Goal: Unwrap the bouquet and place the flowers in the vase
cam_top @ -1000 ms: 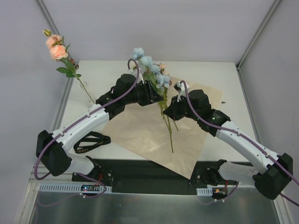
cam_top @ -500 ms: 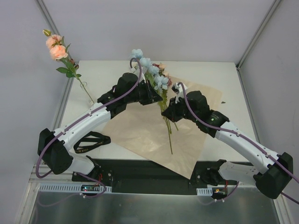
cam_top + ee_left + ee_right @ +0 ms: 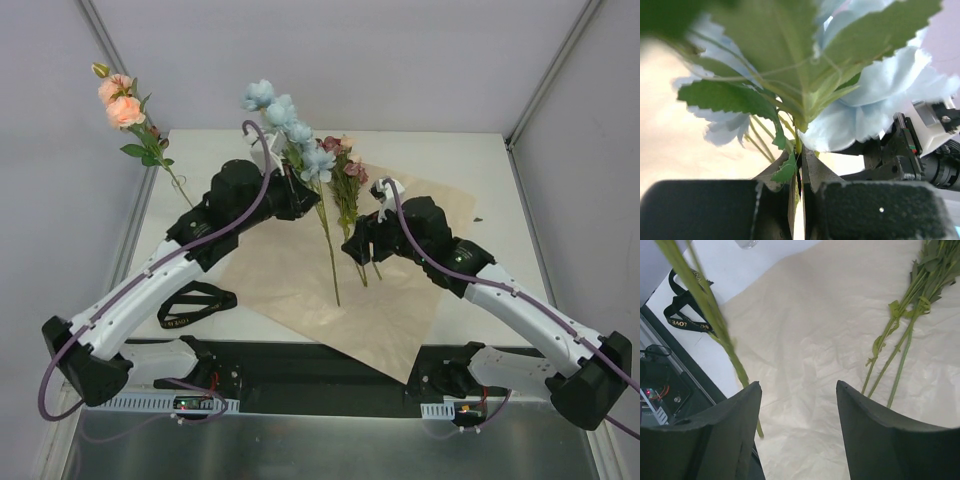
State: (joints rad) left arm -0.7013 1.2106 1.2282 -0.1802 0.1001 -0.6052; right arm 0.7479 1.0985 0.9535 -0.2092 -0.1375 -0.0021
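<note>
The left fingers (image 3: 816, 176) pinch the blue flowers' (image 3: 283, 125) stem. The right fingers (image 3: 875, 435) gape, empty, above wrapping paper (image 3: 290, 285).

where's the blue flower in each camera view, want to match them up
Top view: blue flower upper centre, blooms above the left gripper, stem hanging over the paper.
Left wrist: blooms fill the frame, with the stem pinched between the fingers at bottom centre.
Right wrist: only a blurred green stem at the left, probably its lower end.
Shared landmark: the tan paper, clear in the top and right wrist views.
</note>
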